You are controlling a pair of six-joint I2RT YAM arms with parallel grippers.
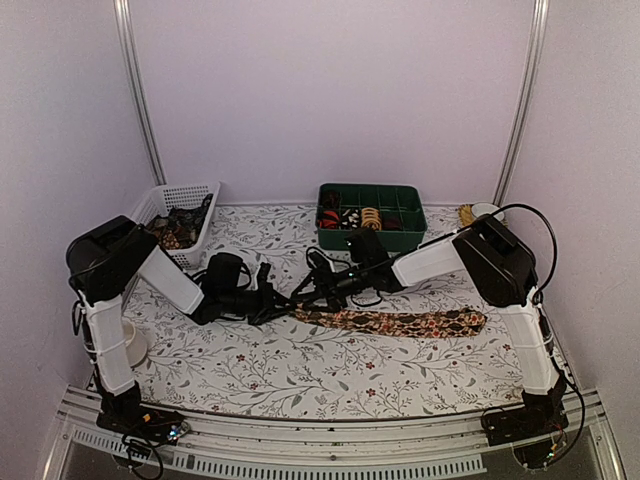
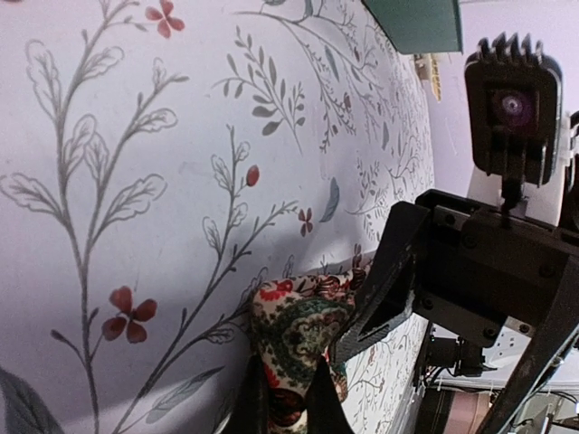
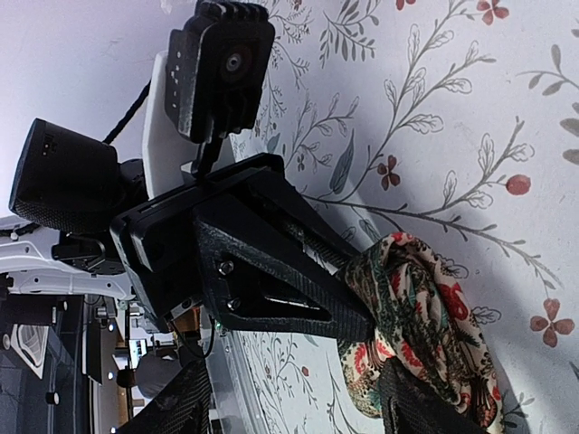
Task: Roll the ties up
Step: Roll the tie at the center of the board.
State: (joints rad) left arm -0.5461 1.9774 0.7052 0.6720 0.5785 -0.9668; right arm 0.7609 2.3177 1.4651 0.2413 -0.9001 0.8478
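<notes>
Left gripper [image 1: 283, 306] is pinching the tie [image 1: 400, 322] at its 9 o'clock end, right gripper [image 1: 308, 292] is gaping beside it; rolling is barely starting.

Top view: tie [image 1: 400, 322] left end hidden behind left gripper [image 1: 278, 306] and right gripper [image 1: 303, 295]; green box [image 1: 370, 241] contents too small to identify.

White arms [image 1: 110, 345], black hands [image 1: 272, 303]

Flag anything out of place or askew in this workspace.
Only the white basket at the rear left stands out: it sits turned at an angle, unlike the squarely placed green tray. The tie lies straight, and nothing looks spilled.
</notes>
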